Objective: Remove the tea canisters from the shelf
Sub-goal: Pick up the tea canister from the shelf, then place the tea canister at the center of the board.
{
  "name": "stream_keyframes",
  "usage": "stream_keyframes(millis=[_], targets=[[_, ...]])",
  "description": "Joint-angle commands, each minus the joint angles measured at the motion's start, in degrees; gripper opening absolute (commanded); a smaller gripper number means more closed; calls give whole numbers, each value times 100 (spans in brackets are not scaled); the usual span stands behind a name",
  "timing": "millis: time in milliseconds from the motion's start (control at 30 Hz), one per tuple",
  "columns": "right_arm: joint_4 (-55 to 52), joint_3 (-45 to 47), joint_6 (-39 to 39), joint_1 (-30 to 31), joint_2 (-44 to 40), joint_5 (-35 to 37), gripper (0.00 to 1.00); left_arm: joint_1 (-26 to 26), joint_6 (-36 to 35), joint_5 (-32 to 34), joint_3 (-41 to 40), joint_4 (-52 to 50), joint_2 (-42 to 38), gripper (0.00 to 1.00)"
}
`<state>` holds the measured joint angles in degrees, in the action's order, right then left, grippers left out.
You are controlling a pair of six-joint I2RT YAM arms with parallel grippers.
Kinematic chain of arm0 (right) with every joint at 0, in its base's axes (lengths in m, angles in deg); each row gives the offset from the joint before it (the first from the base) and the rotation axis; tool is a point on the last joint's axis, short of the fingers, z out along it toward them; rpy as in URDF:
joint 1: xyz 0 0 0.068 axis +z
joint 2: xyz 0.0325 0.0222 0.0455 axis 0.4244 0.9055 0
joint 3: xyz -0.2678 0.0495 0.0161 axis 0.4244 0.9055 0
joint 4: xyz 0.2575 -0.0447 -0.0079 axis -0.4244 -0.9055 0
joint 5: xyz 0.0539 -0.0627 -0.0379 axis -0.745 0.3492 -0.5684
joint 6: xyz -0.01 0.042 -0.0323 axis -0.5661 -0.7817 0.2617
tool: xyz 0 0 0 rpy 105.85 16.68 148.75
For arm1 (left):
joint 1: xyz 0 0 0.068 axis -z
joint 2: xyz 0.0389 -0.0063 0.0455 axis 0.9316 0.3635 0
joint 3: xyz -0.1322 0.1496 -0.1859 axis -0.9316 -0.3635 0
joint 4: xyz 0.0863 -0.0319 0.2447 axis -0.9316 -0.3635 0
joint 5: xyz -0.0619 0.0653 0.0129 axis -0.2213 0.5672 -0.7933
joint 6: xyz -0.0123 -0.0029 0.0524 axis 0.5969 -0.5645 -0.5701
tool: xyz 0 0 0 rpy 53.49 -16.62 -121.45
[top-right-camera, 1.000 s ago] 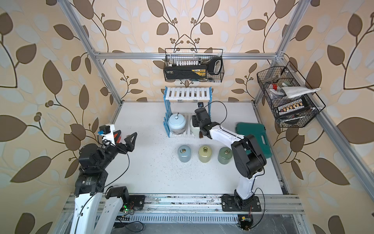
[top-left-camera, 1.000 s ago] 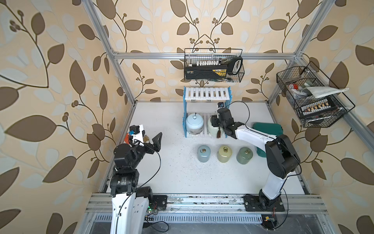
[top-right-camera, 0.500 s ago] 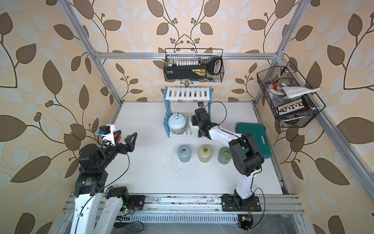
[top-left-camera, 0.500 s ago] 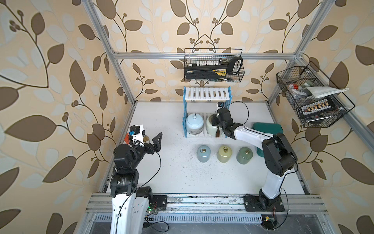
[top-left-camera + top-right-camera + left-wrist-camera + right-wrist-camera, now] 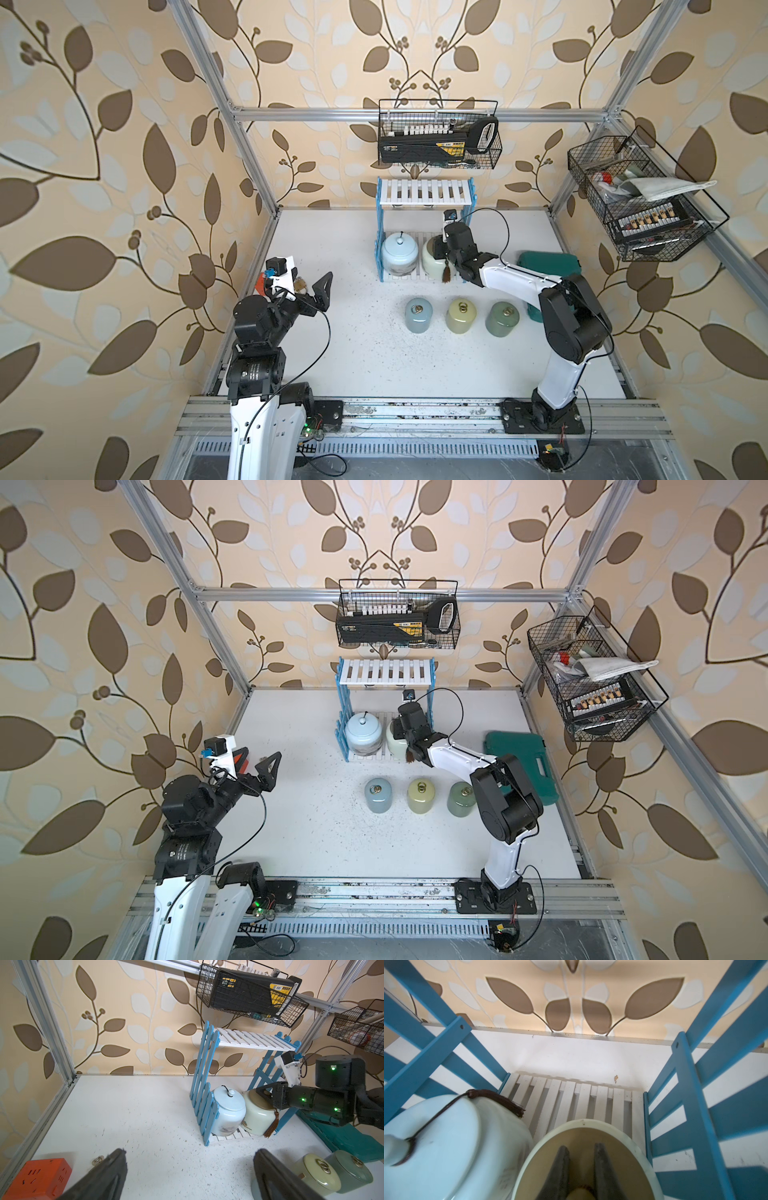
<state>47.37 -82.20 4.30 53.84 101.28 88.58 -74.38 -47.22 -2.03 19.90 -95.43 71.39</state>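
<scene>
The shelf (image 5: 424, 193) stands at the back of the table. On its lower board sit a pale blue canister (image 5: 400, 252) and, to its right, a cream canister (image 5: 430, 261) with a brown tasselled lid. My right gripper (image 5: 442, 249) reaches in over the cream one. In the right wrist view its fingers (image 5: 562, 1159) are shut on the lid's knob. Three slim canisters stand in a row on the table in front: blue-grey (image 5: 417, 316), yellow-green (image 5: 460, 315), sage green (image 5: 503, 318). Far to the left, my left gripper (image 5: 311, 286) hangs wide open and holds nothing.
A green case (image 5: 548, 262) lies under the right arm. An orange power cube (image 5: 39, 1176) sits by the left wall, with a small metal ring (image 5: 97, 1160) beside it. Black wire baskets hang on the back wall (image 5: 438, 137) and the right wall (image 5: 640, 199).
My right gripper has closed on the cream canister's lid knob and edged slightly further into the shelf. The left arm has not moved.
</scene>
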Motion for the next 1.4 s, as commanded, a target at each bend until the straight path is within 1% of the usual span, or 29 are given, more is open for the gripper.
stream_keyframes(millis=[0,200,500,700,867,1067,1133,1233,1367], targets=[[-194,-266,160,152,-418,-209,0,-32,-100,29,-16,204,-33,99],[-317,-360,230,341,-827,-143,0,-48,-74,147,32,154,-11,99],[-528,-411,392,582,-1513,-87,0,-19,-83,109,-35,269,-52,99],[-792,-663,502,923,-1860,-135,0,-64,-65,223,8,224,-38,99],[-1046,-1029,691,1400,-1855,-135,0,-107,-22,322,67,170,20,99],[-966,-1263,657,1903,-1688,-284,0,-98,24,484,93,158,32,99],[-945,-1357,666,2079,-1598,-321,0,-99,120,634,136,68,61,99],[-740,-1385,666,2254,-1445,-526,0,-63,174,689,151,69,42,99],[-689,-1528,666,2416,-1205,-600,0,-107,233,701,167,10,106,99]])
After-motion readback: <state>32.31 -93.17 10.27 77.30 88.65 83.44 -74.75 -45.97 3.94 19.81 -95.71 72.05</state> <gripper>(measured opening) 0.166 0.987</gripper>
